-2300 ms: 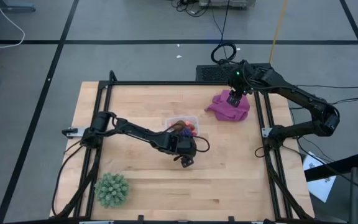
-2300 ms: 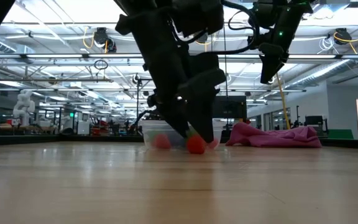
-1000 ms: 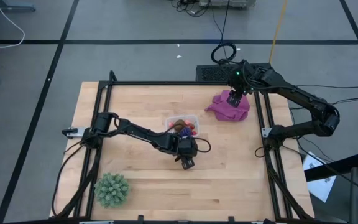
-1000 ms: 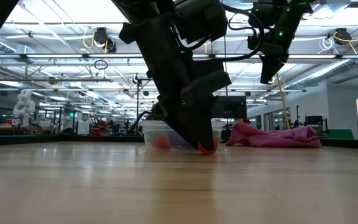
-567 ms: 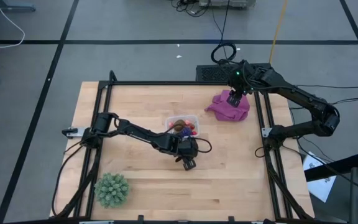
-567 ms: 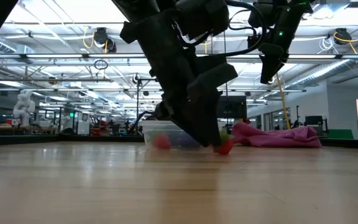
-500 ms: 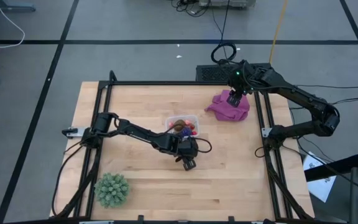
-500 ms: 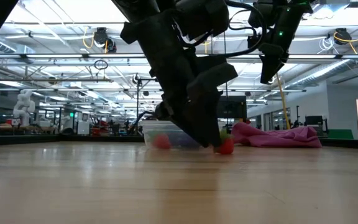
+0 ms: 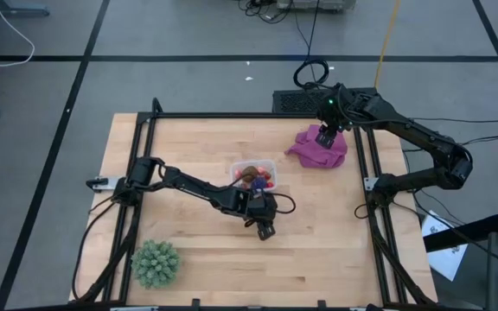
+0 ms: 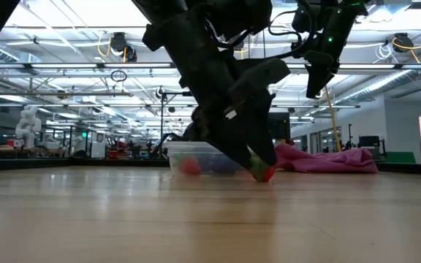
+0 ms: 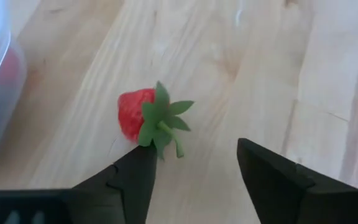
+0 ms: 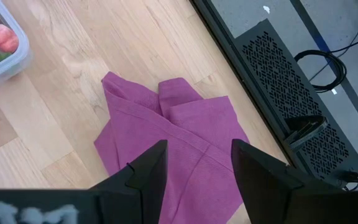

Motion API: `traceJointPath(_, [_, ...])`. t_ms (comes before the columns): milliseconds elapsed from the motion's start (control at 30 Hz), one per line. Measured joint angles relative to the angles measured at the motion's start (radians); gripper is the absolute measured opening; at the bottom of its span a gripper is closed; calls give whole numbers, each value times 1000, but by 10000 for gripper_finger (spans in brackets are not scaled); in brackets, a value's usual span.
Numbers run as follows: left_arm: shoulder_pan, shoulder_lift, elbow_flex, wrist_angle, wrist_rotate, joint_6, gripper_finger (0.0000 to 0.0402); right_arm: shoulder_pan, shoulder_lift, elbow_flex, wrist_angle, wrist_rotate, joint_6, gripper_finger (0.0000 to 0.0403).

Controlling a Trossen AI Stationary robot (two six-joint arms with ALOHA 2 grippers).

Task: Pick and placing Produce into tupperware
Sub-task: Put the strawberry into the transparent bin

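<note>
My left gripper (image 9: 266,231) is low over the table, on the near side of the tupperware (image 9: 255,175), and is open (image 11: 191,158). A red strawberry with a green leafy cap (image 11: 143,116) lies on the wood just beyond one fingertip, outside the gap; the low view shows it at the fingertips (image 10: 263,172). The clear tupperware (image 10: 196,157) stands on the table and holds red pieces, a brown piece and a dark purple one. My right gripper (image 9: 324,136) hangs open (image 12: 194,162) above the purple-magenta cloth (image 12: 173,130). My left gripper is open, slanting down from the table's left. One fingertip (image 11: 143,160) stands right against the strawberry's green cap (image 11: 161,127); whether it touches, I cannot tell. The strawberry lies on the table, not between the fingers.
A large spiky green ball (image 9: 156,263) sits near the table's near-left corner. The cloth (image 9: 318,147) lies at the far-right corner. Black frame rails (image 9: 137,173) run along the table's left and right sides. Bare wood lies right of the left gripper.
My left gripper has moved a little toward the table's right and near edge and has tipped its fingers. The strawberry has slid along the table toward the right, staying at the fingertips. The right arm has kept still.
</note>
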Motion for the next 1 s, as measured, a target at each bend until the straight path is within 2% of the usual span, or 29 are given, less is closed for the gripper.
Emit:
traceJointPath(267, [0, 0, 0, 4, -14, 9, 256, 0, 0, 0, -2, 0, 0, 169])
traceJointPath(600, [-1, 0, 3, -5, -6, 37, 258, 0, 0, 0, -2, 0, 0, 169])
traceJointPath(1000, [-7, -2, 122, -123, -66, 205, 257, 0, 0, 0, -1, 0, 0, 169])
